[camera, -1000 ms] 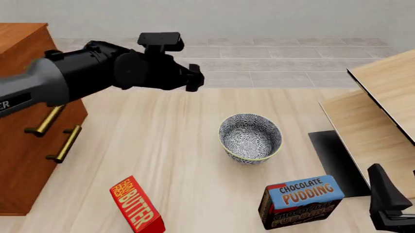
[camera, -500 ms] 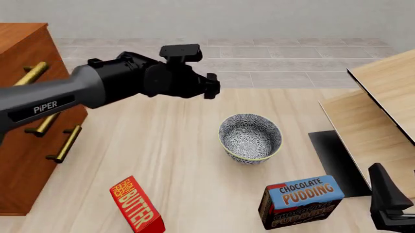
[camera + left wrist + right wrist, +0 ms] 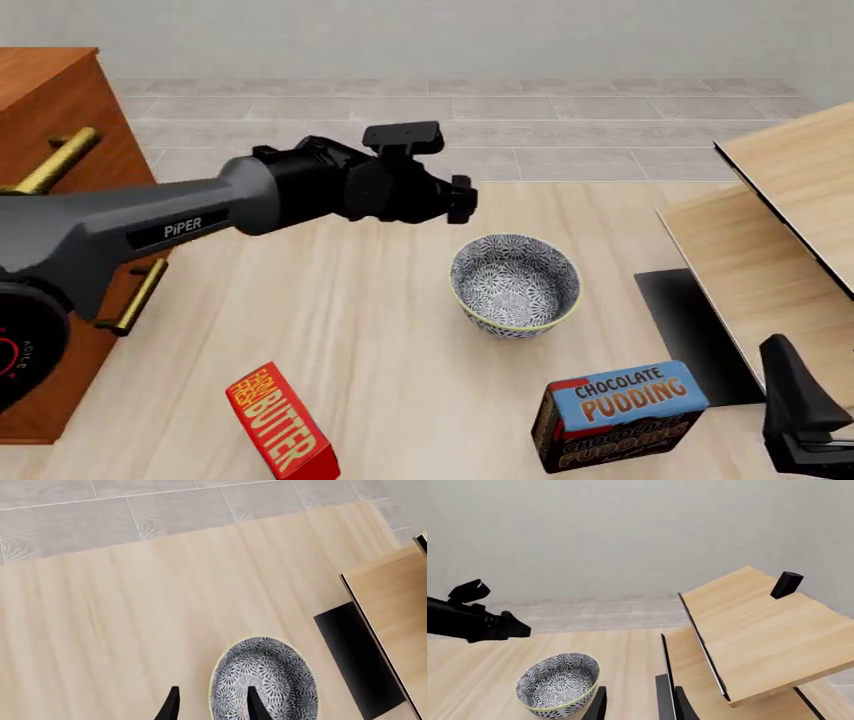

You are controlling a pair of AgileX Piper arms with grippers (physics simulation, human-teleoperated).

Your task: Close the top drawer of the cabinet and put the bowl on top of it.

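Bench: pale wood. Bowl upright, approx. centre. Pudding box near front edge, just in front of bowl. Butter box standing at front, well apart from both. Cabinet at left side; pale wood furniture at right.

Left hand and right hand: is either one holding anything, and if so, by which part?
Nothing is held. The left hand is open above the bowl, not touching it; the right hand is open and empty.

Patterned bowl upright right of cabinet
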